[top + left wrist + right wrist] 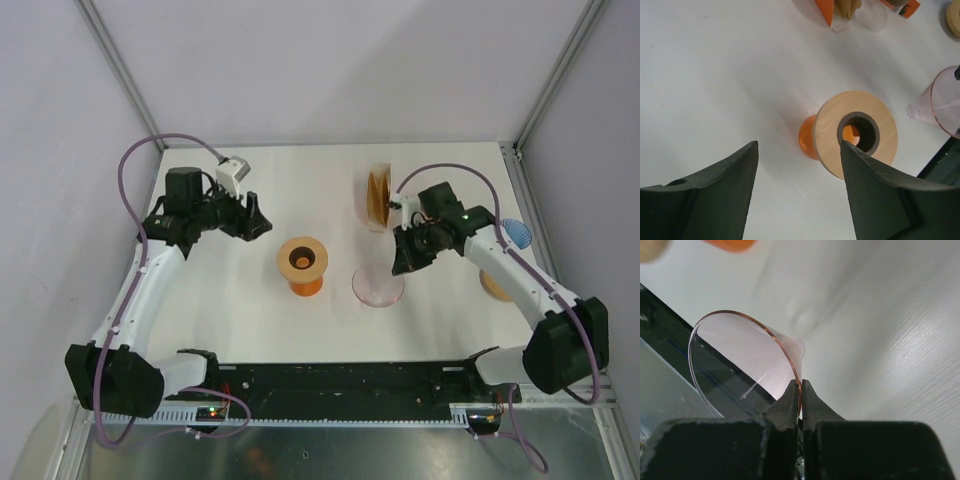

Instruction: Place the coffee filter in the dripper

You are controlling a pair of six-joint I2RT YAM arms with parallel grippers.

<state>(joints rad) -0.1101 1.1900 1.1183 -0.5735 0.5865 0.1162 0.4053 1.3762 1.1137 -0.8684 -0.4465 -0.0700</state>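
Now the right hand is pinching the thin rim of the clear dripper. The left hand is hanging wide open, empty. The coffee filters, standing behind on the counter, are looking light and flimsy; probably taking one by its edge is best.

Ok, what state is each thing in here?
Clear dripper: empty, no filter inside, rim pinched.
Wooden-topped orange stand: upright, nothing seated on it.
Coffee filters: standing on edge at the back, untouched.
Left end effector: open, holding nothing.
Right end effector: shut on the dripper rim.
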